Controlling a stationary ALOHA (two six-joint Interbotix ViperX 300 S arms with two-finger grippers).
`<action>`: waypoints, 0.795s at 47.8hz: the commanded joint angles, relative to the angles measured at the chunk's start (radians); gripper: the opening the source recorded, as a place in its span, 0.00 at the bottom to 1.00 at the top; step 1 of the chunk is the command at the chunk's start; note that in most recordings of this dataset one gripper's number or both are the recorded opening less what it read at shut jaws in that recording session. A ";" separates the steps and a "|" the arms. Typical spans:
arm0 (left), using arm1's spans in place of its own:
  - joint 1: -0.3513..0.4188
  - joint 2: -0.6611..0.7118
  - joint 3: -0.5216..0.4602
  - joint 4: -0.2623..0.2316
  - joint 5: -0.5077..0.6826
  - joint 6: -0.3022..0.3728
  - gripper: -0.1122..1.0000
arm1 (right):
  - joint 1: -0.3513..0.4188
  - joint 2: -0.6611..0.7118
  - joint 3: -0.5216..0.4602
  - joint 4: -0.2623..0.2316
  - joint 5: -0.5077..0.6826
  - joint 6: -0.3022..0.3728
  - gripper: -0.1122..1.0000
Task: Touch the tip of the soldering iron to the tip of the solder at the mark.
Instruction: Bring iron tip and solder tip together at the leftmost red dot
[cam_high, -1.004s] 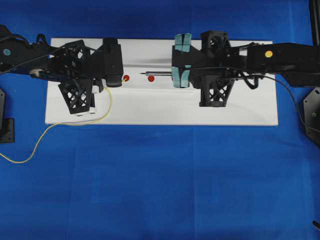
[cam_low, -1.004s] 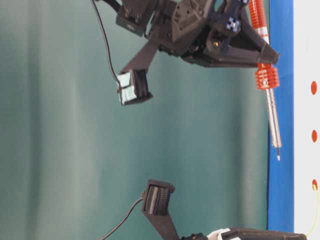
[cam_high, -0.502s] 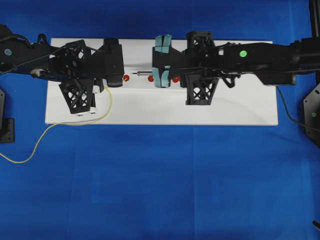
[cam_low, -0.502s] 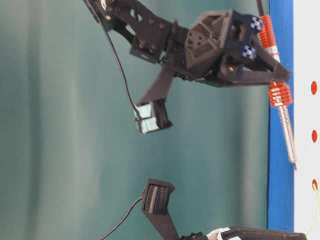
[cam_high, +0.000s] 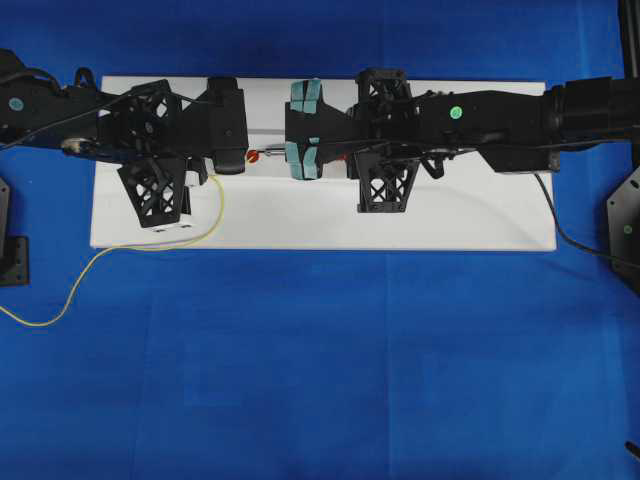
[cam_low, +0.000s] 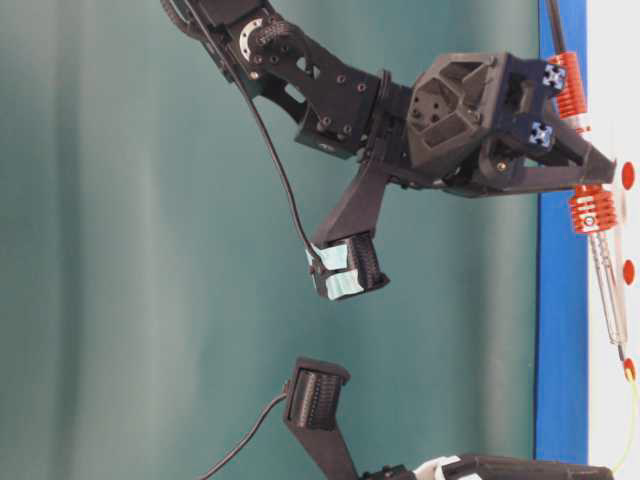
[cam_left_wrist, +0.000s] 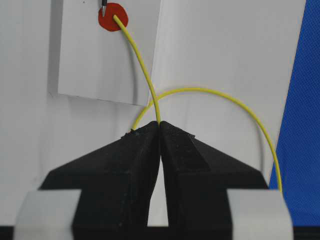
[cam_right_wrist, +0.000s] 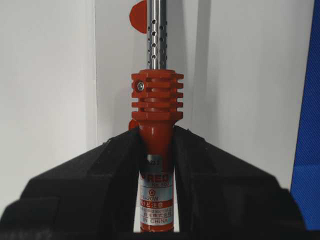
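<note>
A: Where is the mark (cam_left_wrist: 113, 17)?

B: At the left end of the dot row on the white strip (cam_left_wrist: 85, 60). The left wrist view shows it best: a round red dot midway across the strip.

A: And the solder (cam_left_wrist: 141, 65)?

B: Its free end lies on the mark. From there the yellow wire runs back into the left gripper (cam_left_wrist: 159, 131), whose jaws are pressed together on it. Behind the jaws the wire loops out to the side; in the overhead view it trails off the white board (cam_high: 480, 225) onto the blue cloth (cam_high: 320, 380).

A: Position of the iron (cam_right_wrist: 156, 115)?

B: The right gripper (cam_right_wrist: 156, 150) is clamped on its red handle, just behind the ribbed collar. The silver shaft points along the strip toward the mark. In the left wrist view the dark tip (cam_left_wrist: 103, 9) stands at the mark's edge, just beside the solder's end. Whether the two tips touch cannot be told from these views.

A: Height of the tip?

B: In the table-level view the shaft (cam_low: 609, 285) tilts toward the strip and the tip is close to the mark (cam_low: 629, 368); contact with the surface cannot be confirmed.

A: Other dots?

B: In the table-level view two more red dots show along the strip, beside the iron's collar (cam_low: 593, 209) and shaft. Overhead, the right gripper covers them.
</note>
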 joint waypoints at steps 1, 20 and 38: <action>-0.002 -0.014 -0.020 0.003 0.000 0.002 0.12 | -0.002 -0.017 -0.023 -0.003 -0.006 -0.003 0.16; -0.002 -0.012 -0.023 0.003 0.002 0.002 0.12 | -0.002 -0.017 -0.020 -0.002 -0.006 -0.008 0.16; -0.002 -0.012 -0.023 0.002 0.002 0.002 0.12 | 0.008 -0.017 -0.018 0.000 -0.009 -0.005 0.16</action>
